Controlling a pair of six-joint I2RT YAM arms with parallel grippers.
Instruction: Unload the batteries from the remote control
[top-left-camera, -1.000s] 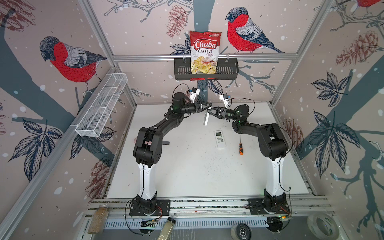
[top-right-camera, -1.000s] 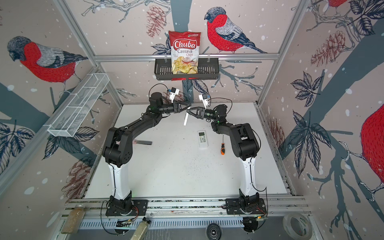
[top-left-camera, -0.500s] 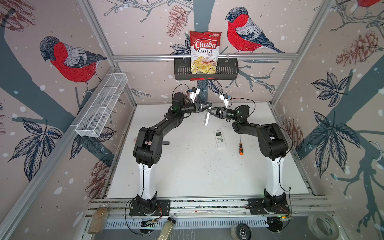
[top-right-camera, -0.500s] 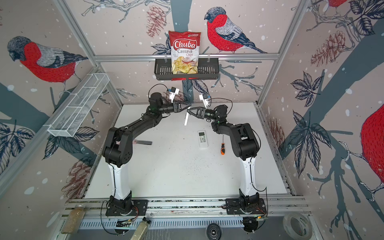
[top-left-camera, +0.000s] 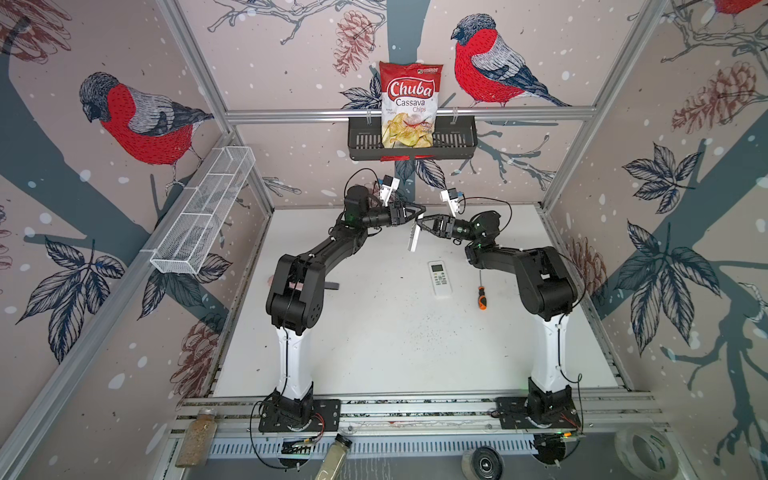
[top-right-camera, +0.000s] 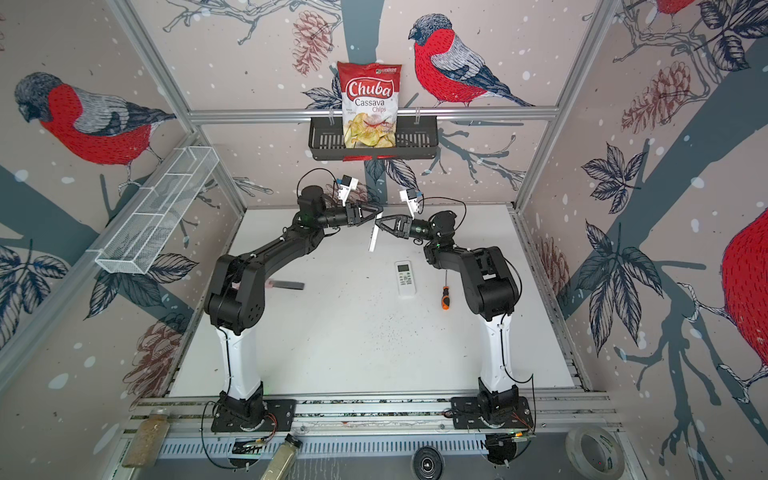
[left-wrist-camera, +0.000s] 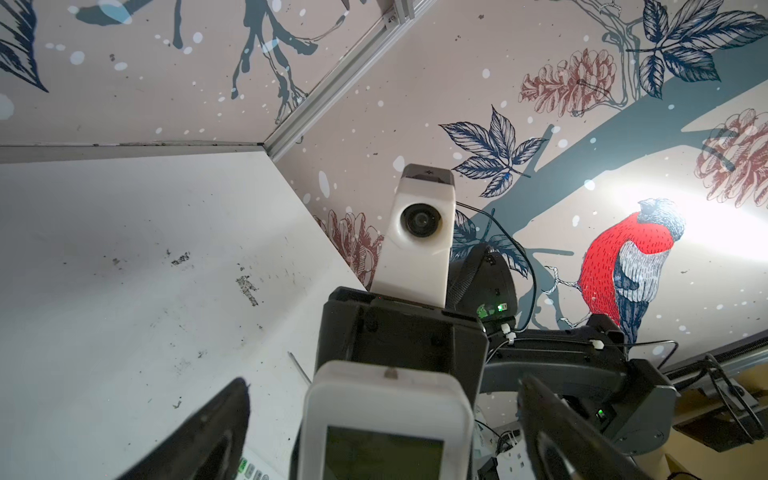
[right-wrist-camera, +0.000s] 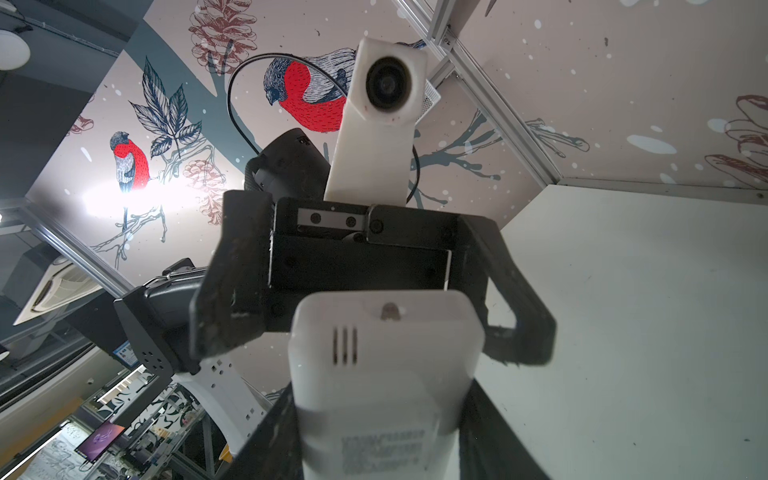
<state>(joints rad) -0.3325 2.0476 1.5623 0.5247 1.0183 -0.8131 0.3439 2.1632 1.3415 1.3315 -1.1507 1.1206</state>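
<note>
The crisp bag (top-left-camera: 409, 108) reads "Chuba Cassava Chips"; the label (right-wrist-camera: 382, 451) on the remote (right-wrist-camera: 386, 365) is blurred.

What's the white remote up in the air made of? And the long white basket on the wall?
Remote: probably hard plastic, smooth matte white, with moulded slots and rounded corners. Basket: looks like thin metal wire mesh, coated white; you can see through it.

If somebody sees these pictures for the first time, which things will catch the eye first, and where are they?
First, above the back of the table, the right gripper holds a white remote in the air, and the left gripper stands open around it. Next comes the red Chuba chips bag in the black basket at the back, beside a painted red-breasted bird.
</note>
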